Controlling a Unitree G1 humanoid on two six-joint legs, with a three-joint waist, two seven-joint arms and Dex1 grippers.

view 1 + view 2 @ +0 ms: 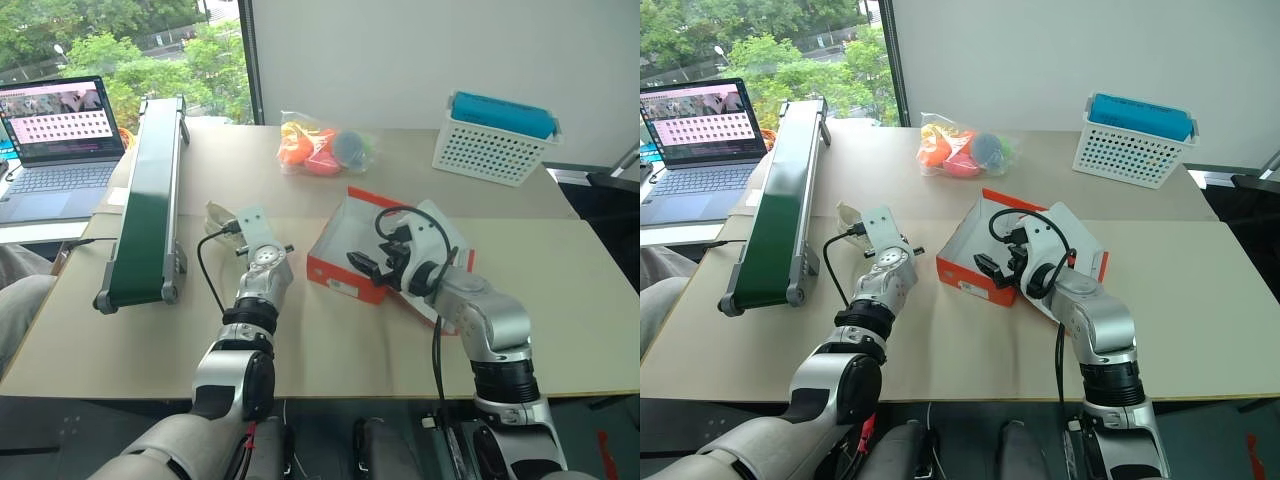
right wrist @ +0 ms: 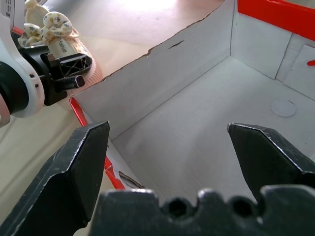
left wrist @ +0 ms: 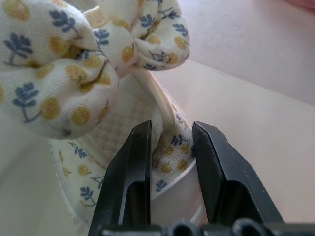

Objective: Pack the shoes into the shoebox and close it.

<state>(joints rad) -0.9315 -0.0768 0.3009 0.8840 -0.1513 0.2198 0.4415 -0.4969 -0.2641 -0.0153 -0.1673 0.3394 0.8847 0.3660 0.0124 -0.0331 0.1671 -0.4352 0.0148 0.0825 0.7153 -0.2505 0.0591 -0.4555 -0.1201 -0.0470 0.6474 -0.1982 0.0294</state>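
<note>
Left wrist view: one shoe, left claw closing around its side wall.

Head stereo pair downward over table; wrist cameras close along claws.

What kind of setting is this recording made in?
Probably an office or lab test bench: a small green conveyor belt lies on the beige table, an open grey laptop sits beside it, and a large window looks onto trees.
</note>
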